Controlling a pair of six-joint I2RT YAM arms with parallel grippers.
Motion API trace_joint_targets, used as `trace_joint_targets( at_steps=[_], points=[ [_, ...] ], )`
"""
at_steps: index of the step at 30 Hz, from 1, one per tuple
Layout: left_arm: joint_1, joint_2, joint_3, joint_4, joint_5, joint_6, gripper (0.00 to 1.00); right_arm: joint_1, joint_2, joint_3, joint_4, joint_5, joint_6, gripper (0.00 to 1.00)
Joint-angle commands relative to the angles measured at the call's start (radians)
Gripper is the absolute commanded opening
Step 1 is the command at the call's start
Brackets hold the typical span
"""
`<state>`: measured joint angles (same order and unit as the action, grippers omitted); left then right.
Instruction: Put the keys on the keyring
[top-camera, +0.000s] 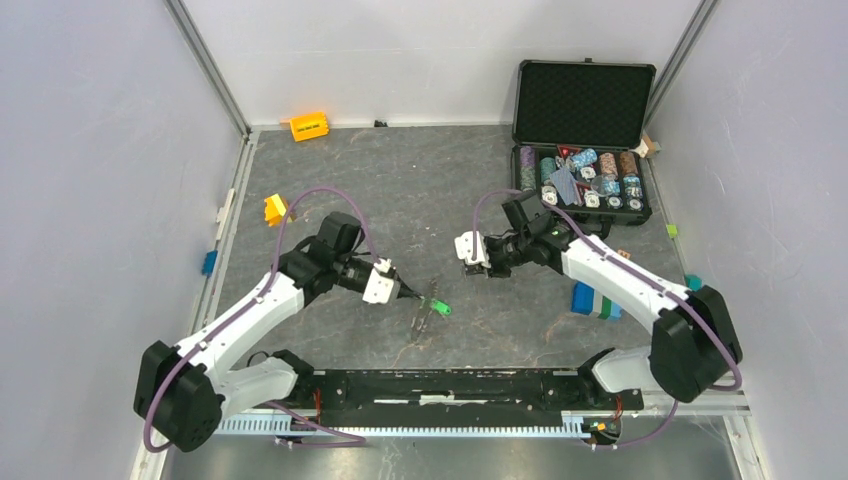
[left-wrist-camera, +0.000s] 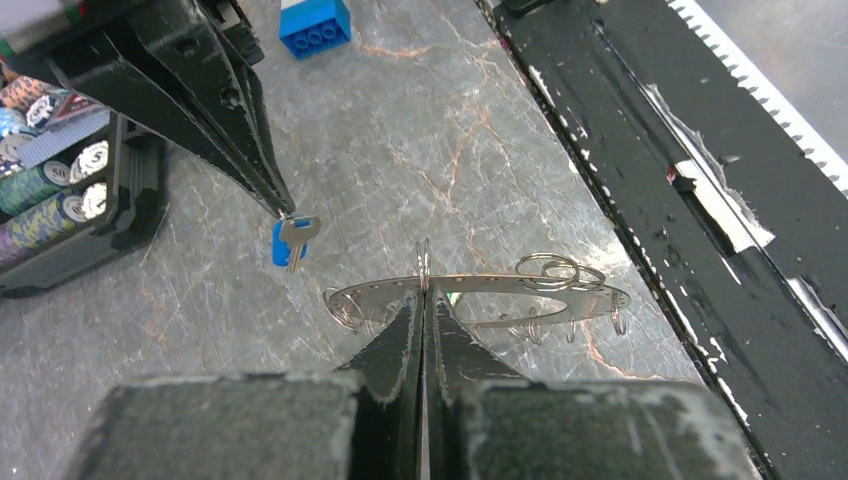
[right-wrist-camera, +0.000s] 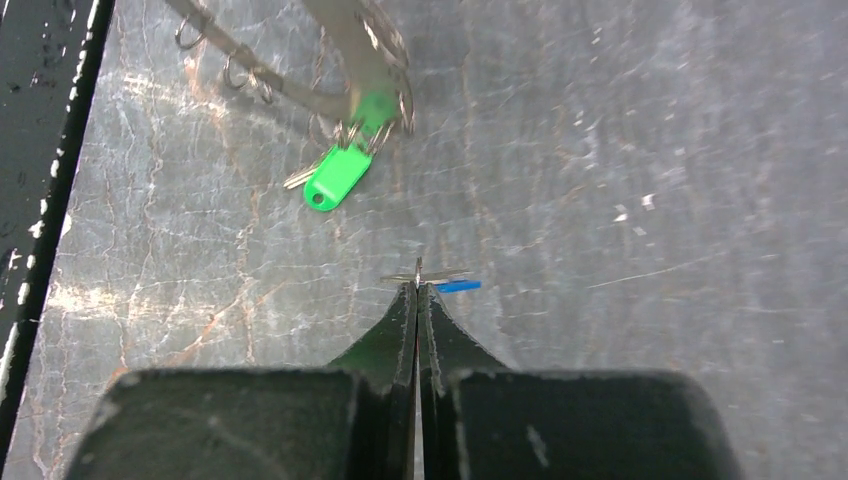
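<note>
The keyring (left-wrist-camera: 500, 285) sits near the middle of the table (top-camera: 400, 190), pinched by the left tool (left-wrist-camera: 423, 300), the green key (right-wrist-camera: 338, 180) apparently attached. The right tool (right-wrist-camera: 417, 288), pinching the blue key (left-wrist-camera: 288, 242), is moving near it. Next it must thread that key onto a ring.

LIGHT bright, even, from overhead; I see only soft faint shadows under the arms (top-camera: 250, 310) | GLARE pale sheen on table (right-wrist-camera: 230, 300) at left of right wrist view, keyring (left-wrist-camera: 480, 285) glinting | FOCUS left gripper (left-wrist-camera: 424, 290) and right gripper (right-wrist-camera: 417, 285) housings blurred along the bottom edge | TOP sharp
</note>
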<state>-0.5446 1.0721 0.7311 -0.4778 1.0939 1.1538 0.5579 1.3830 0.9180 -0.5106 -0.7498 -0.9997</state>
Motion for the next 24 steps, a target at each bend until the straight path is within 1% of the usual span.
trace_joint_targets(
  at_steps=[1,3,5,8,12,16,19,24],
  points=[
    [0.003,0.036,0.098,-0.064,0.098,0.079,0.02,0.003,-0.087,0.071,-0.06,-0.041,-0.089,0.0],
    [0.0,0.053,0.127,-0.118,0.1,0.11,0.02,0.01,-0.111,0.091,-0.08,-0.05,-0.108,0.0],
    [-0.002,0.067,0.148,-0.17,0.102,0.177,0.02,0.028,-0.129,0.112,-0.098,-0.053,-0.123,0.0],
    [-0.007,0.085,0.171,-0.238,0.105,0.275,0.02,0.073,-0.145,0.138,-0.119,-0.038,-0.136,0.0],
    [-0.02,0.104,0.203,-0.308,0.086,0.353,0.02,0.138,-0.156,0.16,-0.133,-0.013,-0.143,0.0],
    [-0.028,0.11,0.219,-0.315,0.078,0.346,0.02,0.198,-0.165,0.164,-0.137,0.023,-0.143,0.0],
    [-0.032,0.12,0.233,-0.315,0.08,0.302,0.02,0.236,-0.166,0.167,-0.138,0.044,-0.144,0.0],
    [-0.035,0.124,0.237,-0.315,0.092,0.297,0.02,0.283,-0.181,0.166,-0.12,0.067,-0.137,0.0]
  ],
)
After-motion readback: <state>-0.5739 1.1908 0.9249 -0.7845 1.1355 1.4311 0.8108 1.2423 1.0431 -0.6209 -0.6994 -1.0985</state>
